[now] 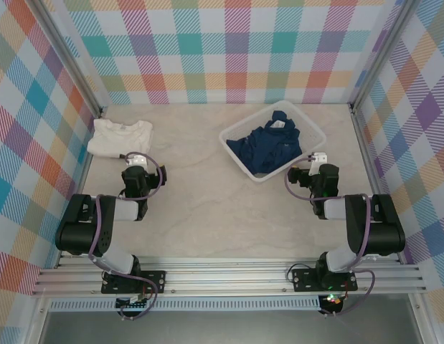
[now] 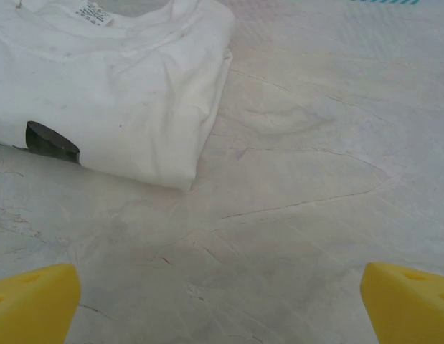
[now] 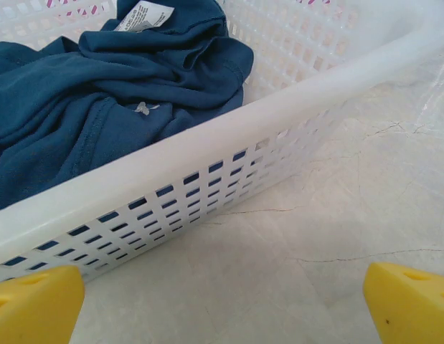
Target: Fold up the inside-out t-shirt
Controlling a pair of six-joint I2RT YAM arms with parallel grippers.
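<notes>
Two pincers wide, empty: right pincer beside white mesh basket, judged poised for pick-up; inside-out t-shirt, navy, crumpled inside basket, label up; left pincer near cream folded shirt, over tabletop.

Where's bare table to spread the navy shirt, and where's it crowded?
The table is bare in the middle and front, between the white shirt and the basket. Crowded: that shirt back left; the basket holding the navy shirt back right.
</notes>
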